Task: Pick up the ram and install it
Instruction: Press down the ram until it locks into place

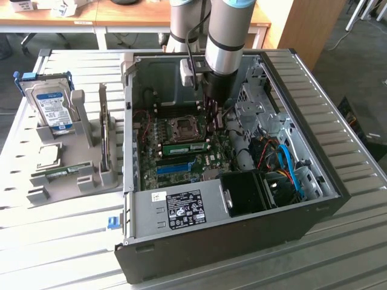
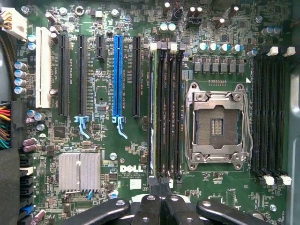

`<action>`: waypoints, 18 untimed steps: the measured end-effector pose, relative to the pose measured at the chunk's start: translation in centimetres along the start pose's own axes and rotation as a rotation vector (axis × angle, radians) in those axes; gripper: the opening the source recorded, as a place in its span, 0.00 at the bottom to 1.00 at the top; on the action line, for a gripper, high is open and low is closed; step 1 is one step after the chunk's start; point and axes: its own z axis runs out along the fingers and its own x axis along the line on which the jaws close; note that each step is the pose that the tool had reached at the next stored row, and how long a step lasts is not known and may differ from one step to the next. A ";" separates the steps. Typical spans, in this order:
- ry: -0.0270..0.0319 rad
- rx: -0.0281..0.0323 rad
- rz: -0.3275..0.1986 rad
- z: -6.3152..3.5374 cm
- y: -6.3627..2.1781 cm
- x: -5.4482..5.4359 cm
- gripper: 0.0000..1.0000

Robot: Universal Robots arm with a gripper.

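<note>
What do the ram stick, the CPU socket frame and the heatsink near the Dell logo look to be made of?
The ram: a green circuit board, matte, likely fibreglass laminate, seated on the motherboard. The CPU socket frame: bare metal, probably steel, judging by its silvery sheen and stamped edges. The heatsink: pale grey finned metal, seemingly aluminium, dull finish. The gripper has glossy black fingers; plastic or coated metal, unclear.

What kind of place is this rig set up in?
Likely a lab or workshop for PC assembly: an open computer case on a slatted metal table, a fixture holding a hard drive, and wooden desks behind.
</note>
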 end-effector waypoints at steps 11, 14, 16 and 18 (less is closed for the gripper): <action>0.0002 0.0000 0.000 -0.02 1.60 0.0 0.11; 0.0003 0.0002 0.000 -0.03 2.54 0.1 0.11; 0.0002 0.0005 0.000 -0.03 3.21 0.1 0.11; 0.0002 0.0008 0.000 -0.03 3.96 0.1 0.11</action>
